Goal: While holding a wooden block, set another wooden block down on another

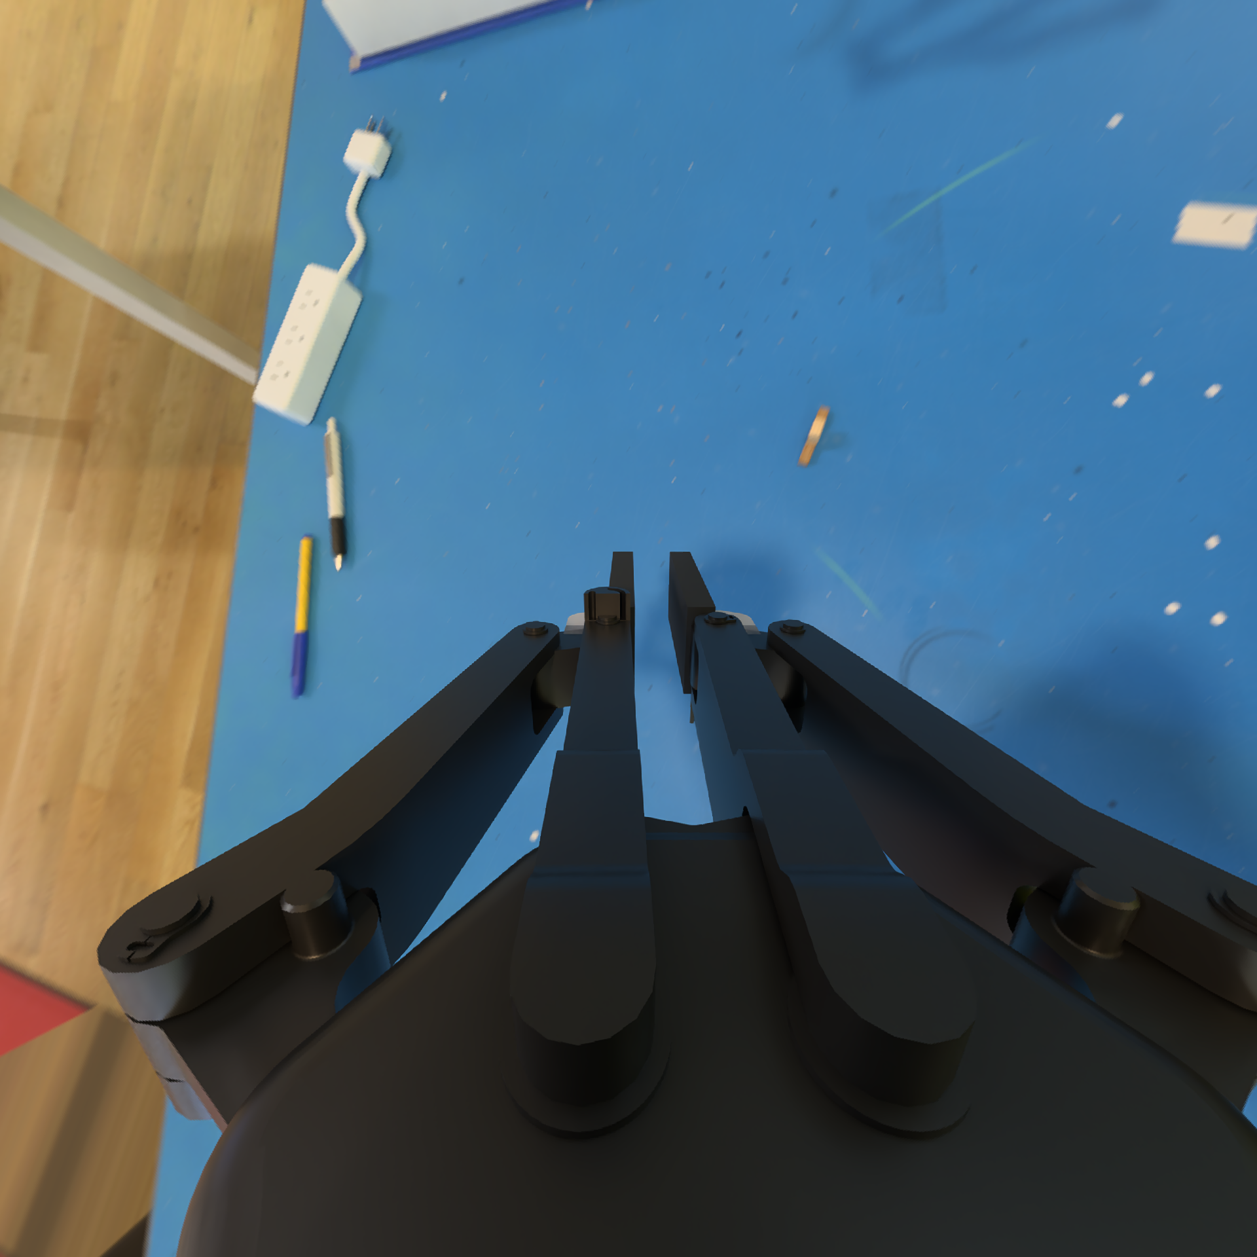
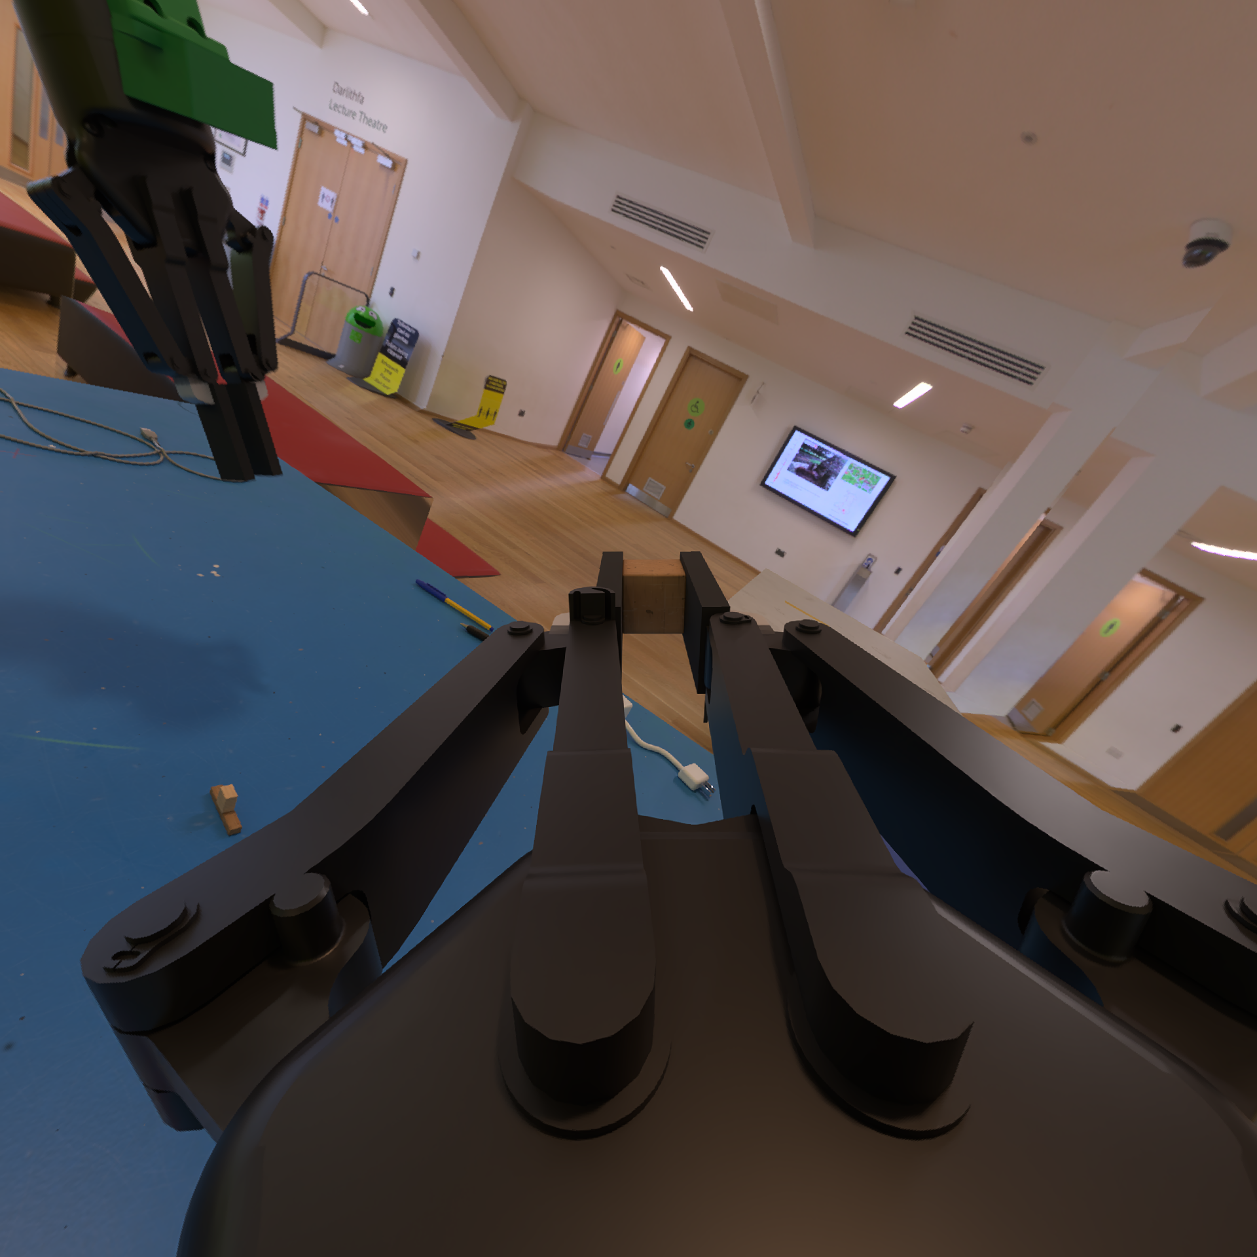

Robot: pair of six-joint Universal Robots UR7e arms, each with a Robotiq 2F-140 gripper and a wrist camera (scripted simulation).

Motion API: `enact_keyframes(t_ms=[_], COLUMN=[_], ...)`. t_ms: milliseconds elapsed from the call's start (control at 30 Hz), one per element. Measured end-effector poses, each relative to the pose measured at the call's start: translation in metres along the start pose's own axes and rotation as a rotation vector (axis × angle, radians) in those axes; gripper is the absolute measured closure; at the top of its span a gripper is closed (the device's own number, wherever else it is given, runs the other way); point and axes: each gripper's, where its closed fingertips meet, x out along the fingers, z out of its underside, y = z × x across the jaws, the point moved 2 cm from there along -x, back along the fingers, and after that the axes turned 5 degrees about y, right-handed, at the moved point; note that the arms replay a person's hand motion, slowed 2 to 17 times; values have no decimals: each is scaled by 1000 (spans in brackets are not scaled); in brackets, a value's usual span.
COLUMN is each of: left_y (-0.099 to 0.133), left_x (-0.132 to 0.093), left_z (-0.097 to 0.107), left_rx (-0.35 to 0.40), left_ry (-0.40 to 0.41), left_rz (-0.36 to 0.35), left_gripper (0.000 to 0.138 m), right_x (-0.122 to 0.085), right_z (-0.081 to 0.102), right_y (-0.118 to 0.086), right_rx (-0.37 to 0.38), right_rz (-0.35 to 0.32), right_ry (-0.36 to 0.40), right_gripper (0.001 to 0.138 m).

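Note:
My right gripper (image 2: 651,566) is shut on a wooden block (image 2: 653,602) and holds it in the air above the blue table (image 2: 136,680). Two small wooden blocks (image 2: 226,808) lie on the table to its lower left, one resting on the other. In the left wrist view they show as a thin wooden piece (image 1: 813,435) ahead and to the right. My left gripper (image 1: 651,568) hangs above the table with its jaws a narrow gap apart and nothing between them. It also shows in the right wrist view (image 2: 239,449), far left.
A white power strip (image 1: 309,340) with its plug (image 1: 367,153), two pens (image 1: 334,490) (image 1: 303,612) and a book (image 1: 442,27) lie along the table's left edge. A white card (image 1: 1214,224) lies far right. A grey cable (image 2: 81,435) lies beyond the left gripper.

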Motion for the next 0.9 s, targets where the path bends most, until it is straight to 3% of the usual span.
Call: enact_keyframes(t_ms=[200, 500, 733, 900], left_y=[-25, -29, -21, -16], left_x=[-20, 10, 51, 74], left_z=[64, 137, 166, 177], left_rx=[24, -34, -20, -4], left_ry=[-110, -221, -277, -307], left_rz=[-59, 53, 143, 197], left_gripper=[125, 127, 126, 126], right_x=[3, 15, 27, 34], right_z=[0, 1, 6, 5], right_y=[-3, -17, -28, -33], right_rx=[-14, -41, -98, -125], right_rz=[8, -16, -16, 2], right_ry=[-16, -45, -89, -72], right_gripper=[117, 117, 117, 117])
